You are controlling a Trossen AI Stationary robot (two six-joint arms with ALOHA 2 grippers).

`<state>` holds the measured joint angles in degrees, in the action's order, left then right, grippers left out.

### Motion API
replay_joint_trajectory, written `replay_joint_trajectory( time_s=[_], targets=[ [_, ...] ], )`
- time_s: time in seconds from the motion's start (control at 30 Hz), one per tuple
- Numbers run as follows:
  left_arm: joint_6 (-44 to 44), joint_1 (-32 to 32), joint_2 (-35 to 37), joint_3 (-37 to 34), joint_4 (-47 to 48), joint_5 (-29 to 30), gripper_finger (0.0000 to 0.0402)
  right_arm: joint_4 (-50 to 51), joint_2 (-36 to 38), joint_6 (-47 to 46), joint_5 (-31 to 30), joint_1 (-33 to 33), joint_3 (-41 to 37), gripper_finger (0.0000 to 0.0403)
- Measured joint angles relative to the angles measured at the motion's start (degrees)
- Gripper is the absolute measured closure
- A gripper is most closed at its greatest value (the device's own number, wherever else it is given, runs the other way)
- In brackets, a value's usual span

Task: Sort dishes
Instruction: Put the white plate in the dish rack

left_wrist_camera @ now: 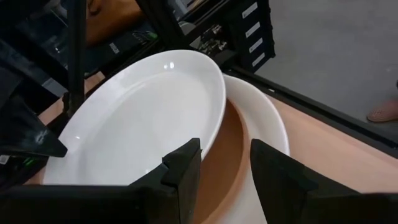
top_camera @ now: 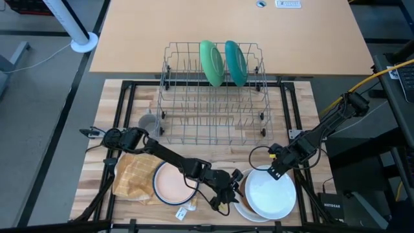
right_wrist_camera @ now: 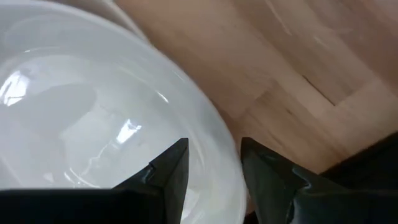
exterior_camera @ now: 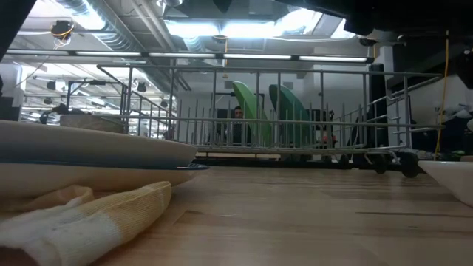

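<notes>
High view: glossy white plate [top_camera: 272, 194].

two plates [top_camera: 223, 63] upright in rack [top_camera: 194, 116]

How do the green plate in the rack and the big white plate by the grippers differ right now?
The green plate stands on edge in the wire rack; the white plate lies roughly flat, overlapping a smaller dish. The green plate is untouched; the left gripper is just short of the white plate's rim and the right gripper straddles it, open. Both are round.
</notes>
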<state>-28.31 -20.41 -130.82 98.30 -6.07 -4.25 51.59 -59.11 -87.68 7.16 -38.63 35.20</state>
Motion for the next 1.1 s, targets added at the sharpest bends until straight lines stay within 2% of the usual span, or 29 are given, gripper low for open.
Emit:
replay_joint_trajectory(
  time_s=[0.23,0.4,0.57,0.67,0.9,1.1],
  targets=[
    [-2.51,0.03,0.0,0.0,-0.02,0.0,0.0271,-1.37,0.0,0.96,0.29,0.02,-0.19,0.0251],
    [-2.79,0.03,0.0,0.0,-0.02,0.0,0.0271,-7.22,0.0,-0.64,3.29,0.02,-4.23,0.0251],
    [-1.9,0.03,0.0,0.0,-0.02,0.0,0.0271,-10.23,0.04,-3.26,1.82,0.02,-5.99,0.0255],
    [-2.28,0.09,0.0,0.0,-0.04,0.0,0.0271,-10.31,0.07,-3.26,1.66,0.02,-5.99,0.0279],
    [-3.57,0.81,0.0,0.0,0.1,0.01,0.0271,-14.97,0.17,-3.01,1.35,-0.02,-5.89,0.0366],
    [-6.19,1.3,0.04,0.0,7.27,0.02,0.0271,-17.88,0.14,-5.99,-1.88,-0.02,-5.88,0.0373]
  ],
)
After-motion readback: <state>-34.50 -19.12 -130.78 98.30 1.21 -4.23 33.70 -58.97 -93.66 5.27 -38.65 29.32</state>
